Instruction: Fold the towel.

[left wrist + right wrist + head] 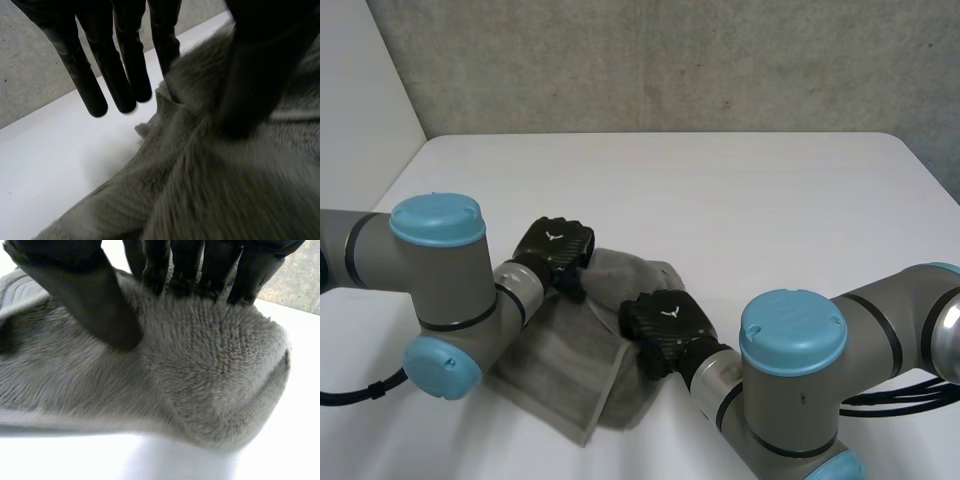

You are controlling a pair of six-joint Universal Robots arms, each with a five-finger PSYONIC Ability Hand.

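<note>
Towel [560,365], grey, plush: lies rumpled and part-doubled on the white surface [720,200], under and between both robot hands.

Left robot hand [553,245] at one edge of the cloth. Fingers [125,75] straight and spread, mostly out past that edge over bare surface. Thumb [250,75] laid on the pile. Wide, seemingly gripping nothing.

Right robot hand [665,325] on the middle hump. Fingers [190,270] dug into the crest, thumb [95,305] pressing in from the palm side. Pinches a thick ridge of cloth.

Judged light, soft and limp, with no stiffness to hold a crease. Likely to sag and drag from wherever lifted. Deep pile probably grippy rather than slippery; nothing fragile.

Best taken at a corner or along the edge just beside the left fingertips, pinched thumb against fingers. Thick middle under the right palm a poorer hold: prone to more bunching.
</note>
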